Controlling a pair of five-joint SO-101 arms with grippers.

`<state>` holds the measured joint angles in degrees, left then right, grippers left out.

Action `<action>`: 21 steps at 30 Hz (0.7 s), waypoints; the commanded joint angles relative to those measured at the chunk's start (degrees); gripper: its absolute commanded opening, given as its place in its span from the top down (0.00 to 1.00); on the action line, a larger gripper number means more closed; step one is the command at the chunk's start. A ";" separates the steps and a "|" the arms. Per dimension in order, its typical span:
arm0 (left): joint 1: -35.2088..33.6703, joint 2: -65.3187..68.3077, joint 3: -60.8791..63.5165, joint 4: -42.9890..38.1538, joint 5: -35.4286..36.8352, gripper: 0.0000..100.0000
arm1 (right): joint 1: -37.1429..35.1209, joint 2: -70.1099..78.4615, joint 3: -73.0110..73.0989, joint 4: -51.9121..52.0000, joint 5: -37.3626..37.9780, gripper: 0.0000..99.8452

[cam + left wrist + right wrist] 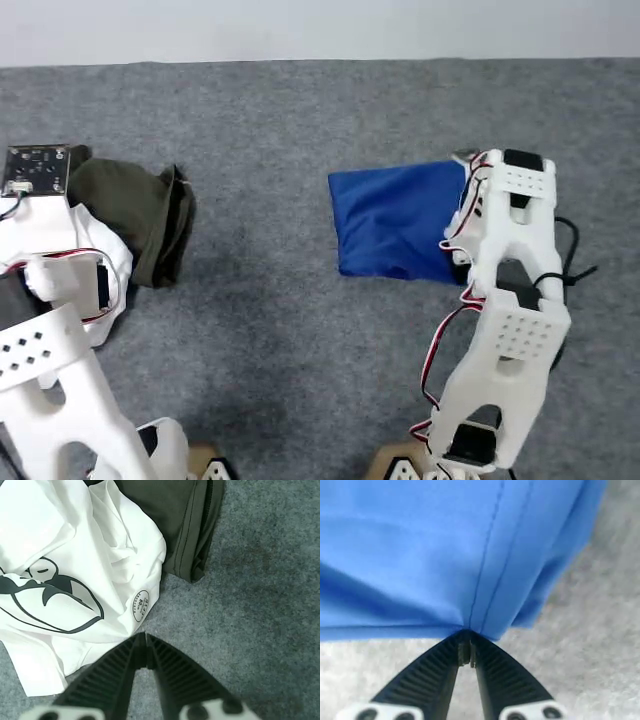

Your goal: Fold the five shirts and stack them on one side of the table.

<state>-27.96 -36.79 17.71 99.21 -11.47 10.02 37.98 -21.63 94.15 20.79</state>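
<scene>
1. Over on the right, the right arm [510, 300] stretches from the near edge toward the far side. Its wrist is bent down over the right edge of the blue shirt [395, 220].
2. The right end effector [466, 635] is closed and pinches the blue shirt's edge. The cloth puckers into the fingertips, and a stitched seam runs away from them.
3. The blue shirt lies folded into a rough rectangle right of the middle of the desk [300, 350]. Its long axis runs left to right, a little skewed. Its left edge lies free and its right edge is hidden under the arm.
4. The left arm [50, 380] rises from the near left corner and bends toward the far left, with its wrist above the shirts there.
5. The left end effector [145, 642] is closed on nothing, tips pressed together. It points down at grey desk just beside the hem of the white shirt [75, 570]. The tips do not touch the desk.
6. The white shirt lies rumpled at the left with its black print facing up. One edge laps over the olive shirt [130, 210].
7. The olive shirt is folded, with its layered edges facing right and its long axis running roughly far to near. It lies well apart from the blue shirt, with grey desk between them.
8. Red, white and black cables [445, 335] run along the right arm.
</scene>
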 commanded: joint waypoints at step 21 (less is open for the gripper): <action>0.00 -0.97 -0.13 1.23 -0.09 0.99 | -26.51 -3.91 -3.34 -3.47 -8.88 0.99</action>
<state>-27.96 -36.79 17.71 99.21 -11.47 -15.91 32.09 -21.71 92.48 12.26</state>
